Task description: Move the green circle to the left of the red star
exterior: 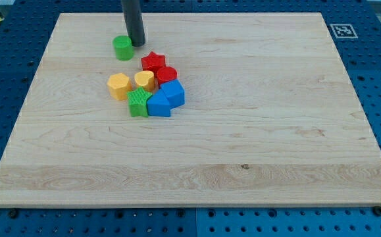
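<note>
Green circle [122,47], a short round plastic block, sits on the pale wooden counter [256,131] toward the view's top left, up and to the left of the red star-shaped plastic block [152,61] and apart from it by a small gap. My tip [137,43], the lower end of the straight dark rod, stands just beside the green circle on its right, at or very near its edge; whether the two touch cannot be told. The tip lies between the green circle and the red star, a little above the star. The arm carries no gripper, only this rod, so nothing is grasped.

Below the red star and touching it is a red round block [166,75]. Left of that sit a yellow heart-like block [145,81] and, farther left, a yellow hexagonal block [118,85], close together. Beneath them a green ridged block [138,103] rests against a blue block [158,105], whose shape is unclear. A second blue block [173,93] sits at its upper right. These six form a tight cluster with the star at its top. The counter rests on a blue perforated surface [6,66], and a black-and-white marker tag [342,30] lies at the counter's top right corner.
</note>
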